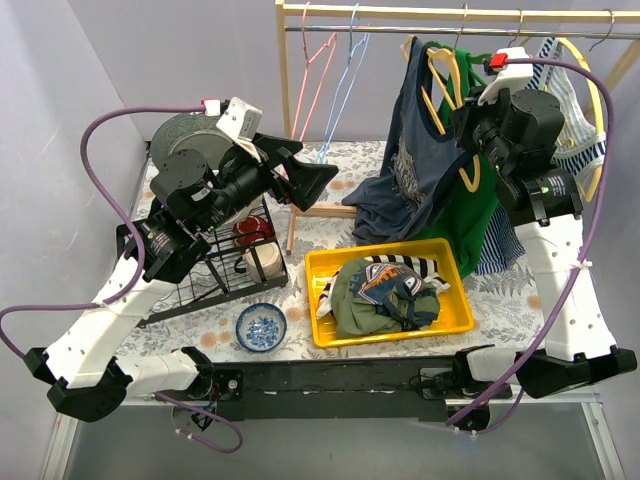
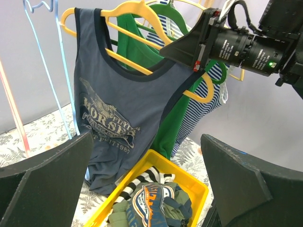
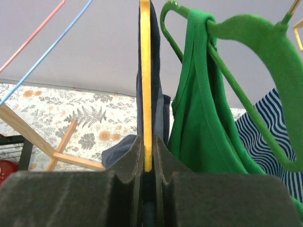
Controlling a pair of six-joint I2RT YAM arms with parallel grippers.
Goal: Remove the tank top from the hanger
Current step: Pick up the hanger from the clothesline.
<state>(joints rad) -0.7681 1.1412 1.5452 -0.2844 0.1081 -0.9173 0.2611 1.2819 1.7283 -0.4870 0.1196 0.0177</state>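
Observation:
A navy tank top (image 1: pixel 410 170) (image 2: pixel 118 104) with a pale chest print hangs on a yellow hanger (image 1: pixel 440 85) (image 2: pixel 135 12) (image 3: pixel 146 85) from the wooden rail; its hem pools on the table. My right gripper (image 1: pixel 468 130) (image 2: pixel 182 47) (image 3: pixel 147 146) is up at the garment's right shoulder, shut on the yellow hanger's arm, with dark strap fabric just below the pads. Held high left of the rack, my left gripper (image 1: pixel 310 178) (image 2: pixel 147 137) stands wide open, holds nothing and faces the tank top from a distance.
A green tank top (image 3: pixel 203 109) on a green hanger (image 3: pixel 255 33) and a blue-striped top (image 1: pixel 580 110) hang right behind. Empty pink and blue hangers (image 1: pixel 325 70) hang on the left. Below is a yellow bin (image 1: pixel 455 300) of clothes, a wire dish rack (image 1: pixel 225 270) and a blue bowl (image 1: pixel 261 327).

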